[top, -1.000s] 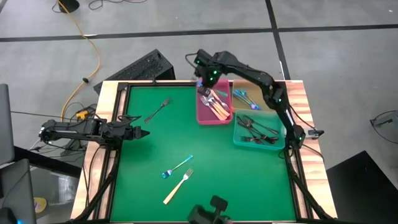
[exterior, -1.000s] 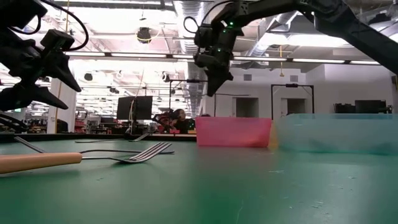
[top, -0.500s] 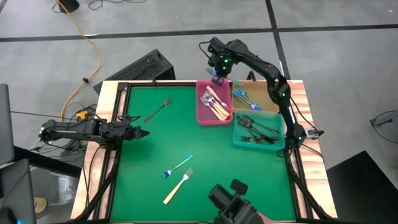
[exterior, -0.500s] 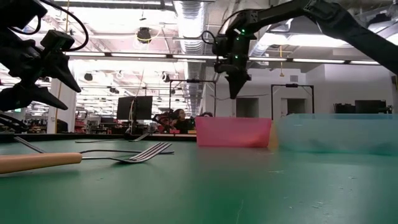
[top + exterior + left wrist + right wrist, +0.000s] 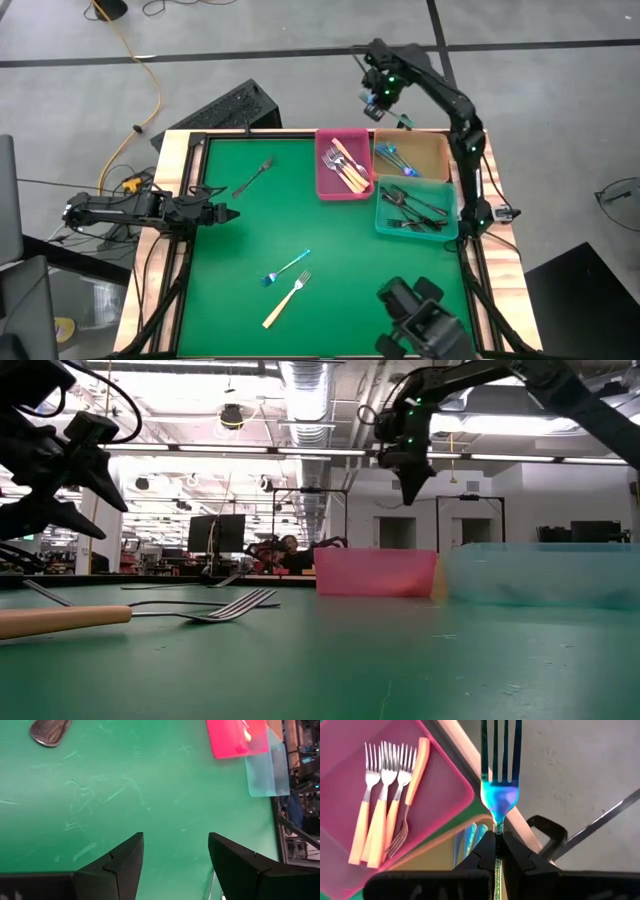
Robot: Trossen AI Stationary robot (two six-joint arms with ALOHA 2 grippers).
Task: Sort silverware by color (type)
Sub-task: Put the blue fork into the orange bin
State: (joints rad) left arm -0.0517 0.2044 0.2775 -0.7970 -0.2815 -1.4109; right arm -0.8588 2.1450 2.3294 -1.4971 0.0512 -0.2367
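Silverware is lying partly sorted and partly loose. Three forks are resting on the open green tabletop (image 5: 330,230): a dark fork (image 5: 254,177) at the far left, lying diagonally with its tines toward the far side; a blue fork (image 5: 285,268) nearer the front, also diagonal; and a tan-handled fork (image 5: 287,299) just beside it, its handle pointing to the near left and its tines to the far right. In the low view this tan-handled fork (image 5: 120,612) is stretching across the near tabletop with its tines to the right.

Three bins are standing at the far right. The pink bin (image 5: 343,164) is holding about four tan-handled forks (image 5: 380,815), lying roughly side by side. The tan bin (image 5: 412,158) is holding a couple of blue forks (image 5: 396,159); the exact count is unclear. The teal bin (image 5: 415,211), just nearer than the tan one, is holding several dark forks (image 5: 412,210), too tangled to count.

The right claw (image 5: 380,100) is hanging above the far edge of the tabletop, just beyond the tan bin, clenched on one iridescent blue fork (image 5: 498,790) by its handle, tines pointing out to the side.

The left claw (image 5: 228,213) is waiting low over the left side of the tabletop, its fingers (image 5: 117,865) spread apart with nothing between them.

A wooden frame (image 5: 178,150) is bordering the tabletop, grey floor is surrounding it, and a large workshop hall with ceiling lights is showing behind.
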